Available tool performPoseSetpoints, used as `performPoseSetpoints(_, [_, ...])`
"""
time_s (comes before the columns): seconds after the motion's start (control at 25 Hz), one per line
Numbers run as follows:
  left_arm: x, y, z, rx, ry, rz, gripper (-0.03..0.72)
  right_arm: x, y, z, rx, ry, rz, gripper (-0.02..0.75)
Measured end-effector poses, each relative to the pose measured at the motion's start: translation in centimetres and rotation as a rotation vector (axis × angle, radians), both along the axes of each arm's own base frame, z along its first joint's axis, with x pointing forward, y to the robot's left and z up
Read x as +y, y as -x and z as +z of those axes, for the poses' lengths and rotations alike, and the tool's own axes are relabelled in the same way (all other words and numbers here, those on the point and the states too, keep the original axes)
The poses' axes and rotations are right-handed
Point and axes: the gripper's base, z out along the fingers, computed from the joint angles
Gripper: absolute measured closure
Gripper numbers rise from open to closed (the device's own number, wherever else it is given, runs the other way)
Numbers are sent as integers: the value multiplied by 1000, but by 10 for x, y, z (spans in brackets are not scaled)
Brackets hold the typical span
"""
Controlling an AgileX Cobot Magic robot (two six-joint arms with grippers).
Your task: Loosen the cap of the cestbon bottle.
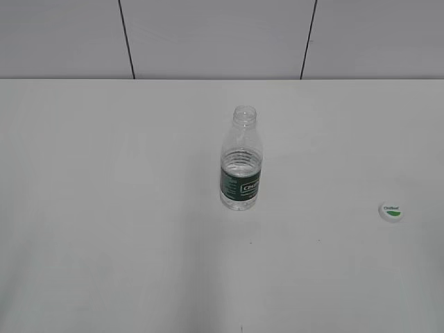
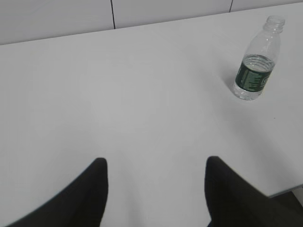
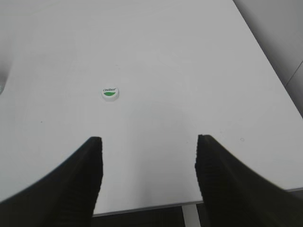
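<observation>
The cestbon bottle [image 1: 241, 161] stands upright in the middle of the white table, clear and ribbed with a dark green label band. Its neck is bare, with no cap on it. It also shows at the upper right of the left wrist view [image 2: 255, 61]. The white cap [image 1: 392, 210] with a green mark lies flat on the table far to the bottle's right, also seen in the right wrist view [image 3: 110, 93]. My left gripper [image 2: 154, 163] is open and empty, well short of the bottle. My right gripper [image 3: 147, 141] is open and empty, short of the cap. Neither gripper shows in the exterior view.
The white table [image 1: 104, 208] runs back to a grey panelled wall [image 1: 208, 35]. Its near edge [image 3: 156, 205] and right edge show in the right wrist view. A table corner shows at the lower right of the left wrist view [image 2: 284, 189].
</observation>
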Motion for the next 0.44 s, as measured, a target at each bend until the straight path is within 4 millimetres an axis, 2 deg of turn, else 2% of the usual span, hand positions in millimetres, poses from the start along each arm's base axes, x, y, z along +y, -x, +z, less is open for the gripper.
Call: performPoseSetpoints(0.44, [0, 0, 0, 0, 0, 0, 314, 0, 0, 0, -1, 0, -1, 258])
